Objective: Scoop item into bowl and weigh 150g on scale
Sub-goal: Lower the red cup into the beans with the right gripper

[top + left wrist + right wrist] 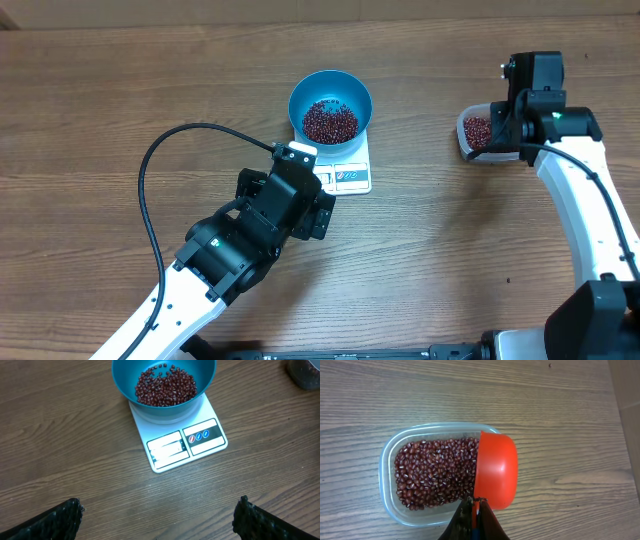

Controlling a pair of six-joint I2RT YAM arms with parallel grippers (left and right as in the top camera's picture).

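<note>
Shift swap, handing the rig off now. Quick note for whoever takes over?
Left gripper: open, empty, hovering near the scale.
Right gripper: shut on the orange scoop, which is at one end of the clear tub of beans; whether the scoop is loaded is not visible.
Blue bowl: on the scale, partly filled with beans.
Done: some beans are in the bowl.
Left: top up to 150 g; the display is unreadable.

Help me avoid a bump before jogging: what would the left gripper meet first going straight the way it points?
Probably the scale: the open left gripper aims at its display end, with the bowl of beans just behind. If it tilts down steeply, the bare table comes first; depth is unclear.
</note>
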